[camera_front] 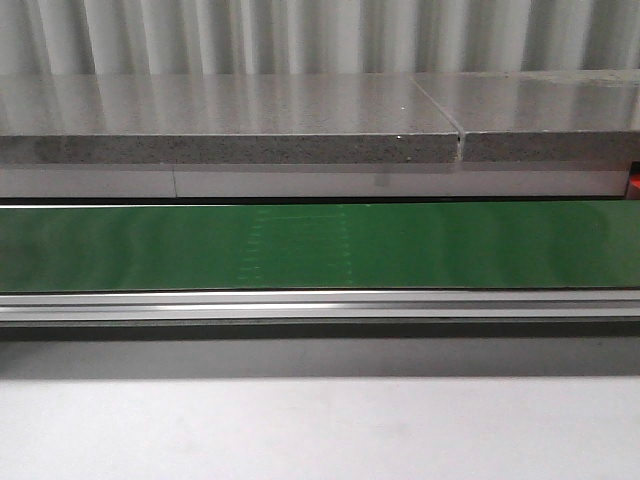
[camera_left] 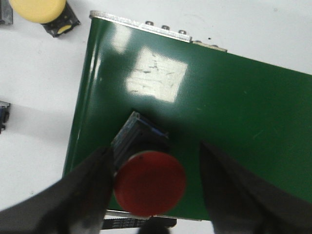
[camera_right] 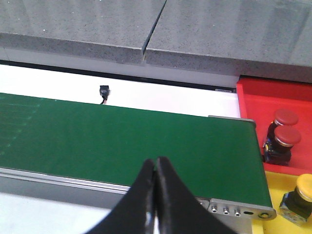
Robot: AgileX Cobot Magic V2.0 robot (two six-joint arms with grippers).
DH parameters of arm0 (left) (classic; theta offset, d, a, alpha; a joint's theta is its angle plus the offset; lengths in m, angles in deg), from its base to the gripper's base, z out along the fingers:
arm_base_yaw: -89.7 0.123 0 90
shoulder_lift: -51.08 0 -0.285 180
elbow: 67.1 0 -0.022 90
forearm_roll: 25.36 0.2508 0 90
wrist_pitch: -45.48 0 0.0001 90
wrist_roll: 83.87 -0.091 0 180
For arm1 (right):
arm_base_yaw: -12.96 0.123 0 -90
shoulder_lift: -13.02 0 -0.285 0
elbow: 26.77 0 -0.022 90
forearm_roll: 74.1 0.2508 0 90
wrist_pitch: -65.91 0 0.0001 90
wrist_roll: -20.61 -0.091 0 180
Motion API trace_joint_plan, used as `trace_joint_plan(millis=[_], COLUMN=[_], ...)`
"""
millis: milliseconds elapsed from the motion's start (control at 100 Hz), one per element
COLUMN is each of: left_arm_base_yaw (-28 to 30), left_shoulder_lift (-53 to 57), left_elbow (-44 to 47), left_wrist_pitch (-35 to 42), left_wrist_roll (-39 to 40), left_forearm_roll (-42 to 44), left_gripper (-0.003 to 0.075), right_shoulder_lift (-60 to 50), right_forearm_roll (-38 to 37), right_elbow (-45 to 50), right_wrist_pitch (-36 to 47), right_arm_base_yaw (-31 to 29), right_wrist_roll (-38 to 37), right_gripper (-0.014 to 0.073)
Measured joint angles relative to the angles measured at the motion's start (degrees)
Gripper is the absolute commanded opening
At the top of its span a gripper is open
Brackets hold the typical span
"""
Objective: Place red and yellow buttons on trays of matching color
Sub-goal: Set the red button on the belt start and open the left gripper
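Front view shows only the green belt (camera_front: 320, 245); no arms or buttons. Left wrist view: the left gripper (camera_left: 156, 185) is spread wide around a red button (camera_left: 149, 183) on the belt, not squeezing it yet. A yellow button (camera_left: 41, 12) waits nearby. Right wrist view: the right gripper (camera_right: 156, 185) is pinched closed and empty. Two red buttons (camera_right: 282, 129) already sit in the red tray (camera_right: 258, 97), and one yellow button (camera_right: 304, 187) sits in the yellow tray (camera_right: 278, 183).

We see neither arm in the front view. In the left wrist view the red button (camera_left: 149, 183) hides part of its dark base, and the left hand (camera_left: 155, 195) is blurred, w/ its lower part cut off. The yellow button (camera_left: 38, 9) is clipped by the frame edge (so are two dark items nearby). Right wrist view: the yellow tray (camera_right: 282, 183) and red tray (camera_right: 263, 100) run out of frame.
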Motion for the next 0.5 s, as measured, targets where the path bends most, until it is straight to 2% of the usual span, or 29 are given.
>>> trace_joint_plan(millis=[320, 500], left_arm_base_yaw=[0.00, 0.23], left_shoulder_lift=[0.00, 0.00], left_elbow=[-1.37, -3.03], left_wrist_pitch=[4.71, 5.08], left_wrist_roll=[0.00, 1.30], left_forearm_roll=[-0.69, 2.54], left_gripper=[0.0510, 0.0506], right_shoulder_lift=[0.00, 0.00], right_forearm_roll=[0.00, 0.00], right_elbow=[0.00, 0.00], right_wrist_pitch=[0.00, 0.00], right_arm_base_yaw=[0.00, 0.00], right_wrist_roll=[0.00, 0.00], right_gripper=[-0.0072, -0.0072])
